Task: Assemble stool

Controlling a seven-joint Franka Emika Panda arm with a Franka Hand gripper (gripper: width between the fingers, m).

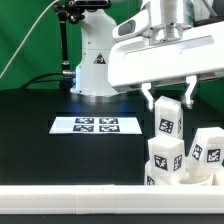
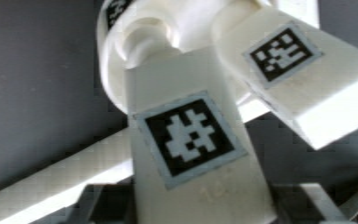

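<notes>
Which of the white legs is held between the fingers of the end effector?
The upper leg, upright between the shut end effector; the other two legs stand lower, untouched.

You're looking at a robotics lab — a black table (image 1: pixel 40 105) with a fixed marker board (image 1: pixel 96 125), a green backdrop (image 1: pixel 25 35), and a sticker-bearing white arm base (image 1: pixel 97 62).

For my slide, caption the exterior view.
Panda gripper shut on a tagged white stool leg above the seat, marker board beside.
</notes>
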